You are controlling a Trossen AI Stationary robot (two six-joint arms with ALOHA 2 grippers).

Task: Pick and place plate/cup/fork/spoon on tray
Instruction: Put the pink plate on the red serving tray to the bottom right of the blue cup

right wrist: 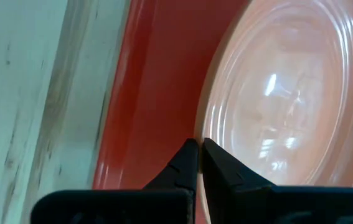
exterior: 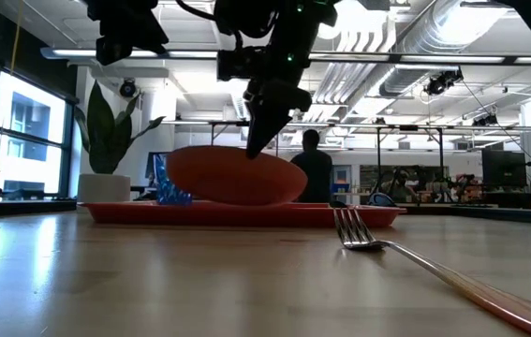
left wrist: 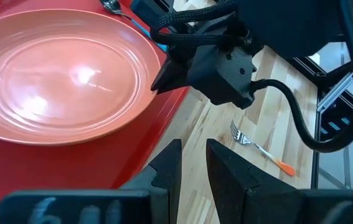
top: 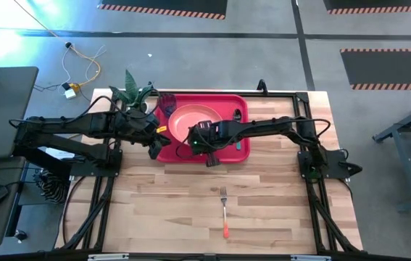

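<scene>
The red tray (top: 243,103) lies at the table's far middle. The salmon plate (top: 188,118) is on it, tilted in the low view (exterior: 232,178) with its near rim raised. My right gripper (top: 194,142) is shut on that rim. My left gripper (left wrist: 193,163) hovers over the tray's near-left corner, its fingers a narrow gap apart and empty. The blue-purple cup (top: 167,101) stands on the tray's far-left part. The teal-handled spoon (top: 239,143) lies on the tray's right side. The orange-handled fork (top: 224,212) lies on the bare table near the front. My right gripper pinches the plate's near rim (right wrist: 206,132) between its two fingertips, one on the plate's outer side and one on its inner side. The fingers come slanting down from the table's right. The plate is tilted, its near rim raised and its far part down on the tray.
A white pot with a green plant (top: 134,94) stands at the tray's far-left corner, close to the cup. Bare wood lies in front of the tray around the fork. A person (exterior: 314,161) stands in the room beyond the table.
</scene>
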